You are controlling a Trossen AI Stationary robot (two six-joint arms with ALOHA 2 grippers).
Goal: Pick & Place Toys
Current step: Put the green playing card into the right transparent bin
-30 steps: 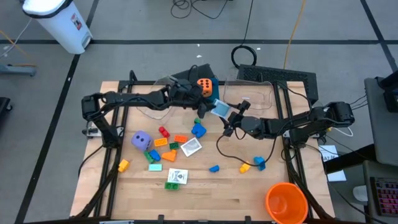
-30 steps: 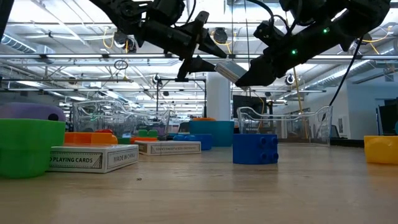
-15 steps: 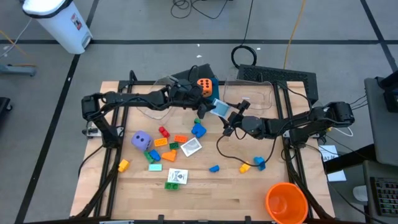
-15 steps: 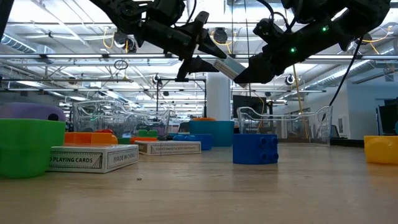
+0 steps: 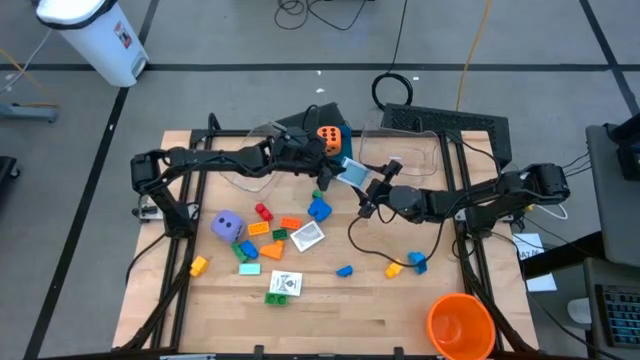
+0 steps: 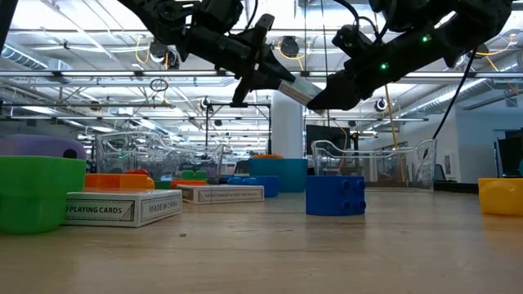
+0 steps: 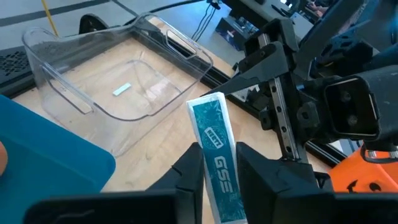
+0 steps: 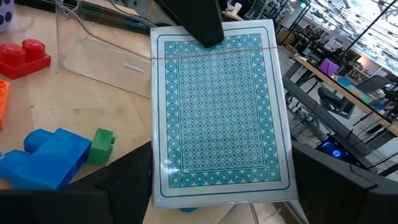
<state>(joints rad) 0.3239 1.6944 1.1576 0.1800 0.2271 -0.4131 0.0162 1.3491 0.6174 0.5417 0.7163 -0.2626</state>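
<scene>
A teal-patterned pack of playing cards (image 5: 353, 172) hangs in the air over the table's far middle, between my two grippers. My left gripper (image 7: 219, 180) comes at it from the table's left and is shut on it. My right gripper (image 8: 221, 190) comes from the right, its fingers set wide on the pack. Bricks in several colours, a purple die (image 5: 227, 225) and white cards (image 5: 307, 236) lie flat on the table below. An orange die (image 5: 328, 138) sits at the far side. My left gripper pinches the pack's two broad faces between its fingers, at the end toward the table's left (image 7: 217, 163); one finger (image 8: 200, 23) lies on the patterned face. The fingers come nearly level, tipped slightly down. The pack is clear of the table. My right gripper holds the same pack across its width, one finger (image 8: 127, 180) at each long narrow edge, near the pack's end toward the table's right (image 8: 163, 186). It reaches in about level from the table's right. The pack sits tilted, high above the table (image 6: 298, 88).
Two clear plastic tubs (image 5: 405, 155) (image 5: 250, 162) stand at the far edge. A big orange cup (image 5: 460, 325) stands at the near right corner. A boxed card pack (image 6: 122, 208) and a blue brick (image 6: 335, 196) lie near the low camera.
My left gripper has shut its fingers onto the card pack, which my right gripper kept holding in the air. Neither arm has shifted, and the pack stays where it was.
</scene>
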